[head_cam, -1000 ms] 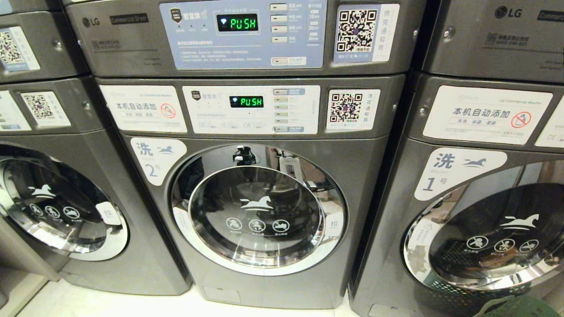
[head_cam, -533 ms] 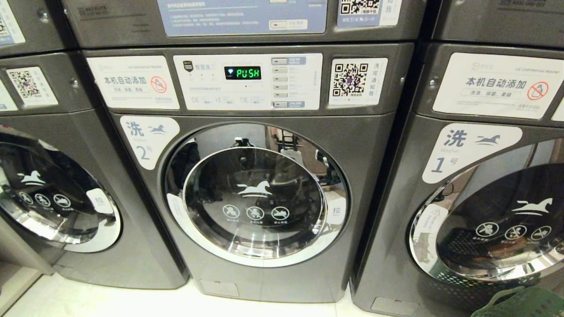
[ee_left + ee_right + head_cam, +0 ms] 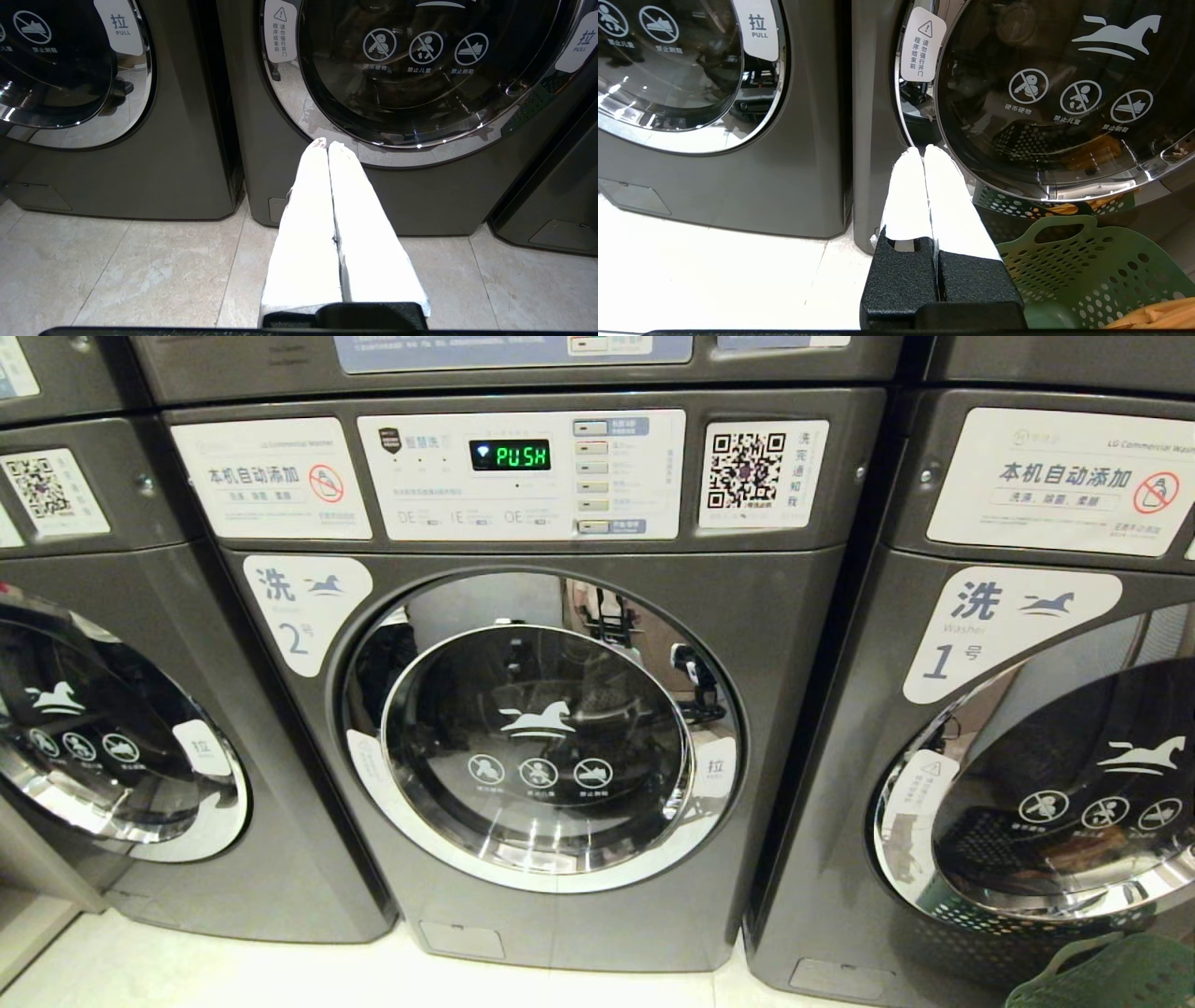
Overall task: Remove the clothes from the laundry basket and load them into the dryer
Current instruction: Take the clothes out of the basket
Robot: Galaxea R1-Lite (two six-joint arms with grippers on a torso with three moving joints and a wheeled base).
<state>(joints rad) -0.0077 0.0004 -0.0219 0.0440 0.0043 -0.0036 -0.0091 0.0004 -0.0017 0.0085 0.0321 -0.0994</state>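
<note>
Facing machine 2, door shut, I hold the left gripper low with fingers pressed together, empty. The right gripper matches, fingers closed on nothing, and the green laundry basket sits beside it, untouched.

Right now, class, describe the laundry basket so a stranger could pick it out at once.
Start at the row of grey machines with round doors. In front of the rightmost one, marked 1, the basket sits on the pale floor. It alone is green plastic, full of holes, with something orange inside.
</note>
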